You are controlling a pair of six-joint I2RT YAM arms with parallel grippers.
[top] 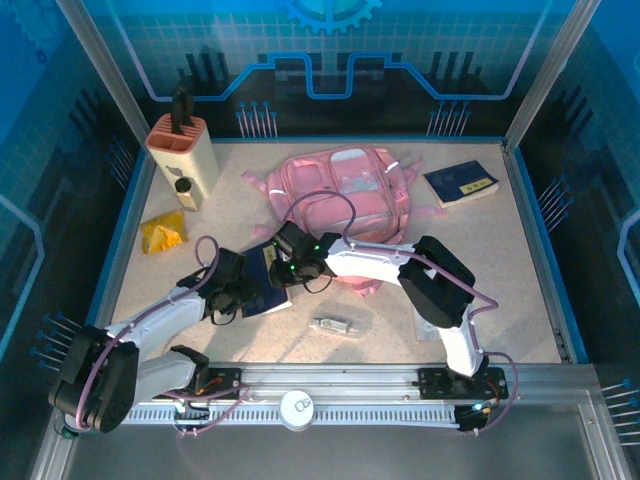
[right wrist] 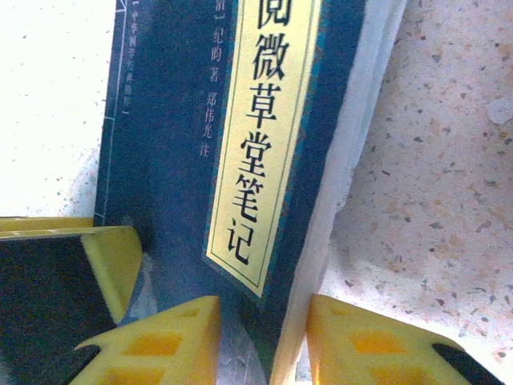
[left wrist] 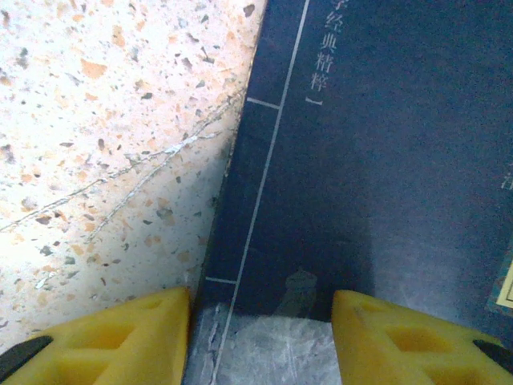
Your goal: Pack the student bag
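The pink student bag (top: 345, 190) lies flat at the back middle of the table. In front of it a dark blue book (top: 262, 288) lies between my two grippers. My left gripper (top: 238, 292) is half open. In the left wrist view its yellow fingers (left wrist: 120, 341) stand apart over the book's cover (left wrist: 377, 160), one at the spine edge. My right gripper (top: 287, 268) straddles the book's page-edge corner (right wrist: 160, 160), one finger (right wrist: 160, 345) on the cover side and the other beside the white pages, with a narrow gap.
A second blue book (top: 462, 183) lies at the back right. A beige holder with a black top (top: 183, 158) stands at the back left, a yellow packet (top: 163, 232) in front of it. A small clear item (top: 335, 324) lies near the front.
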